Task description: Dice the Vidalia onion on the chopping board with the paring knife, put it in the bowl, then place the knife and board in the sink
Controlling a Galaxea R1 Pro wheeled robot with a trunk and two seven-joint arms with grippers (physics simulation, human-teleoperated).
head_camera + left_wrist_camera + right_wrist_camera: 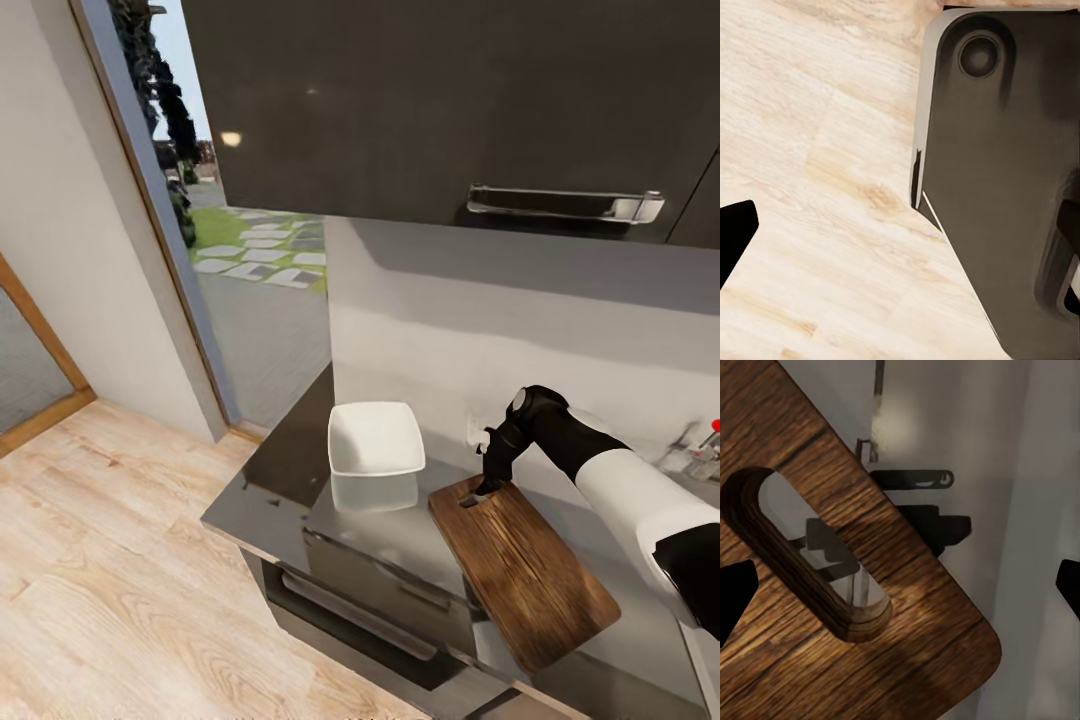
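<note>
White right arm with black wrist and black end effector.

The right arm reached forward with its wrist bent down, the right end effector pointing downward, its 2 fingertips spread wide.

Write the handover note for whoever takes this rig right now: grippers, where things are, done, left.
Right gripper: open, empty, above the handle-slot end of the chopping board.
Left gripper: over the wood floor, state unclear.
Board lies on the countertop, bowl beside it, looking empty.
Tap's red knob at the right marks the sink side.
Done: can't confirm.
Left: board into sink; check onion and knife.
</note>
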